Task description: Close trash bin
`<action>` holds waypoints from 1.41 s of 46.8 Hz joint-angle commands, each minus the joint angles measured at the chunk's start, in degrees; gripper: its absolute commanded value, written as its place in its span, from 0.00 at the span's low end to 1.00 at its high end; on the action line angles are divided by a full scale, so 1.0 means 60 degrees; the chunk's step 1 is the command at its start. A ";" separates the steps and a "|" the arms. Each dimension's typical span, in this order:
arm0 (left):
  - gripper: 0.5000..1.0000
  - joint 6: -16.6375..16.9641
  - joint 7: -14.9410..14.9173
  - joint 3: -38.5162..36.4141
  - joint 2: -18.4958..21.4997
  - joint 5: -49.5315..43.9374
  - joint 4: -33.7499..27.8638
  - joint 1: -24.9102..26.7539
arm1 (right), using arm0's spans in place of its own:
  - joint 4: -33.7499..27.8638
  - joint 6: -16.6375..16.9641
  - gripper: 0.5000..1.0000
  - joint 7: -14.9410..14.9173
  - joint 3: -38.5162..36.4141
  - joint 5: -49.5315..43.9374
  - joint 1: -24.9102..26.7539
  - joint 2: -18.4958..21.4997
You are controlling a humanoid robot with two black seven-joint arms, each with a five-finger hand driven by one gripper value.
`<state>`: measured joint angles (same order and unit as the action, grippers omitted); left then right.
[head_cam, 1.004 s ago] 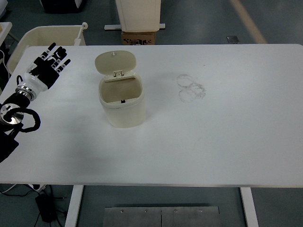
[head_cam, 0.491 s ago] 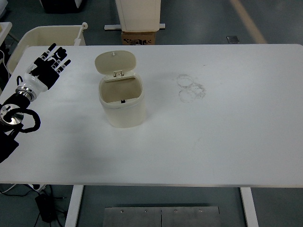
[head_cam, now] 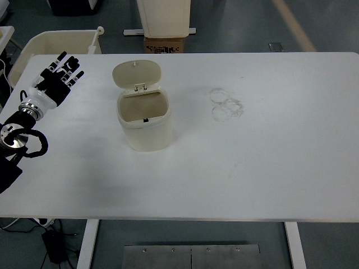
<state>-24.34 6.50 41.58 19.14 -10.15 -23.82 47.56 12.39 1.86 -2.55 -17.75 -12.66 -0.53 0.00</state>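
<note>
Head view shows the white table (head_cam: 269, 168) filling most of the scene, its near edge running across the bottom and its far edge across the top. On the left half of the table stands the cream trash bin (head_cam: 146, 126), upright, its long axis vertical and its open mouth facing up. The mouth is a rounded rectangle, and the inside looks bare as far as can be seen. The bin's lid (head_cam: 137, 74) is swung up and back on a hinge at the far rim, so it stands tilted behind the opening with its inner face turned toward the near side and a small knob at its top edge. The bin sits well in from the table's left edge and nearer the far edge than the near one. At the far left, the robot's left arm (head_cam: 17, 140) comes in from the side edge, and its left hand (head_cam: 56, 78) lies over the table's far left corner, fingers (head_cam: 66, 66) stretched out and spread, pointing toward the far right, holding nothing. The hand is well apart from the bin, off to its left. Right of the bin, near the table's middle, faint ring-shaped marks (head_cam: 225, 104) stain the surface. Beyond the far edge, a cream tub (head_cam: 50, 42) sits at the left, and a cardboard box (head_cam: 164, 44) rests on the floor beneath a white stand.
</note>
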 commanded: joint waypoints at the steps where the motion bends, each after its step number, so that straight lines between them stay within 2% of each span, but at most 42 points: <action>1: 1.00 0.0014 0.0000 0.0000 -0.0012 0.0008 0.0000 -0.0002 | 0.0000 -0.0003 0.99 0.0000 0.0000 0.0000 0.0000 0.0000; 66: 1.00 -0.0015 0.0000 0.0000 0.0017 0.0022 0.0000 -0.0017 | 0.0000 0.0012 0.99 0.0000 0.0000 0.0000 0.0000 0.0000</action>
<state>-24.48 6.48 41.57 19.19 -10.01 -23.82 47.41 12.39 1.88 -2.55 -17.75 -12.66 -0.53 0.00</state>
